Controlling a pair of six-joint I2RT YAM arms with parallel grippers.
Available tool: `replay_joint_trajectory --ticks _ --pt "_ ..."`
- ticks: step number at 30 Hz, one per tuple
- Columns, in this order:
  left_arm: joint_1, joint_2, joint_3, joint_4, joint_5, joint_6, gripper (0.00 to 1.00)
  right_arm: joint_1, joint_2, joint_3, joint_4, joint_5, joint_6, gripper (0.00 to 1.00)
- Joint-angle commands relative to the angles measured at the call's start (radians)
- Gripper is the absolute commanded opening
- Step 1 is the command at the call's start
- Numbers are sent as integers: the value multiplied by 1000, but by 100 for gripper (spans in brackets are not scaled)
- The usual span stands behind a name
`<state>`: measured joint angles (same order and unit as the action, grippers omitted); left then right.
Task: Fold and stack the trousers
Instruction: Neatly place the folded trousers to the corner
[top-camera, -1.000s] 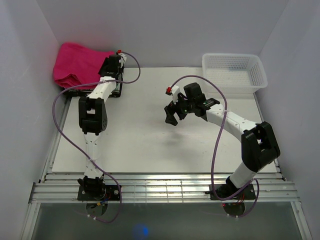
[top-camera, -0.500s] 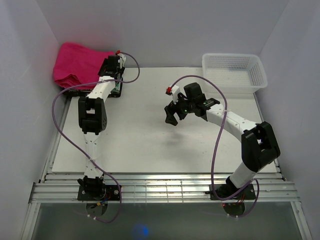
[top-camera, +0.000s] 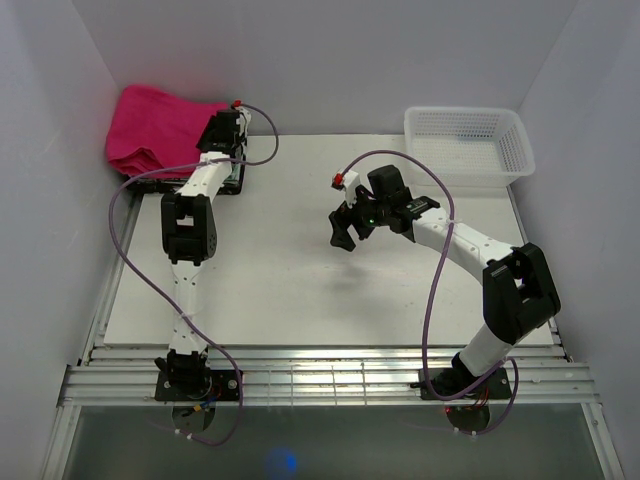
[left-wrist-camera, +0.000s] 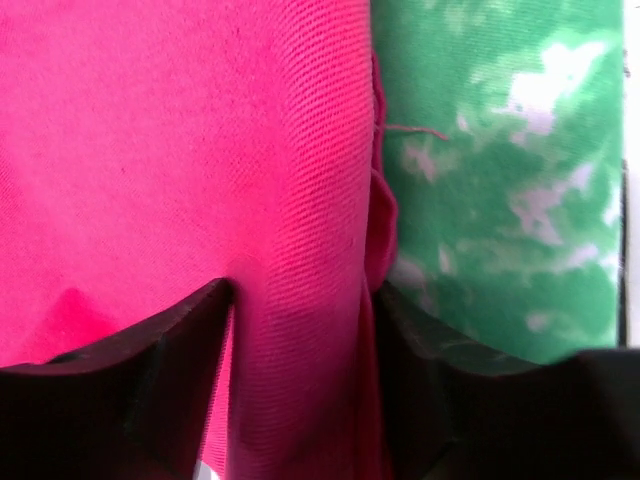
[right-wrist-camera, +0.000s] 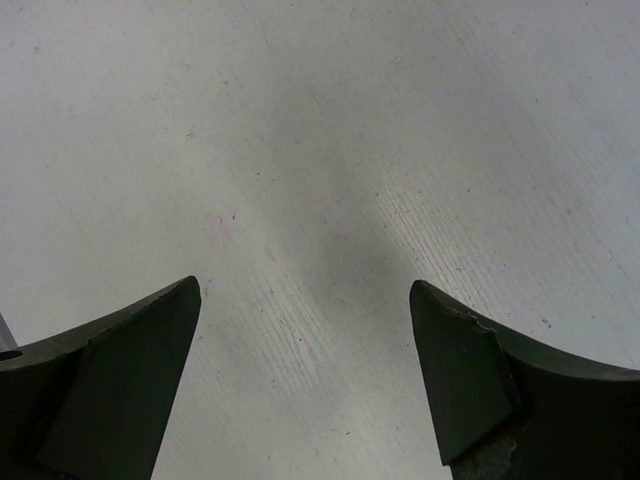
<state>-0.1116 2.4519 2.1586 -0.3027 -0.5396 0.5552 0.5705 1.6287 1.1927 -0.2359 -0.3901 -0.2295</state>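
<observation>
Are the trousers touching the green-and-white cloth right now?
Touching. In the left wrist view the trousers overlap the green-and-white cloth along their edge.

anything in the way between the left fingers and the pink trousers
Nothing visible. The left gripper has its fingers on either side of a strip of the trousers, against the fabric. The green-and-white cloth lies beside that strip, not in between.
</observation>
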Motion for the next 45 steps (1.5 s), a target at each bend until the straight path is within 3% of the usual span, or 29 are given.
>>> replay_joint_trajectory --ticks 1,3,4,8,12,23,33,34,35,36,39,45 --pt "38 1 60 22 -34 43 65 -1 -13 -1 27 -16 18 90" --pt "39 -1 76 28 -23 45 57 -3 -10 1 29 -19 21 90" --pt "38 -4 83 30 -17 42 44 -3 -12 2 29 -20 22 90" --pt "35 -30 119 4 15 14 18 -3 -16 1 30 -21 24 90" --pt "24 -71 122 -1 39 0 0 -3 -24 -2 35 -21 22 90" --pt "-72 -182 75 13 89 22 0 -3 -39 -27 46 -24 21 90" --pt "-111 -156 50 20 61 54 0 -3 -47 -35 44 -18 16 90" --pt "-109 -140 47 22 55 57 4 -3 -46 -31 44 -19 16 90" --pt "-109 -134 43 24 47 61 37 -3 -44 -30 44 -18 16 90" --pt "-106 -128 40 25 40 61 56 -3 -44 -28 43 -16 16 90" --pt "-97 -123 50 -13 56 20 98 -3 -40 -21 40 -12 13 90" --pt "-95 -260 38 -110 177 -93 98 -3 -33 2 29 5 -4 90"
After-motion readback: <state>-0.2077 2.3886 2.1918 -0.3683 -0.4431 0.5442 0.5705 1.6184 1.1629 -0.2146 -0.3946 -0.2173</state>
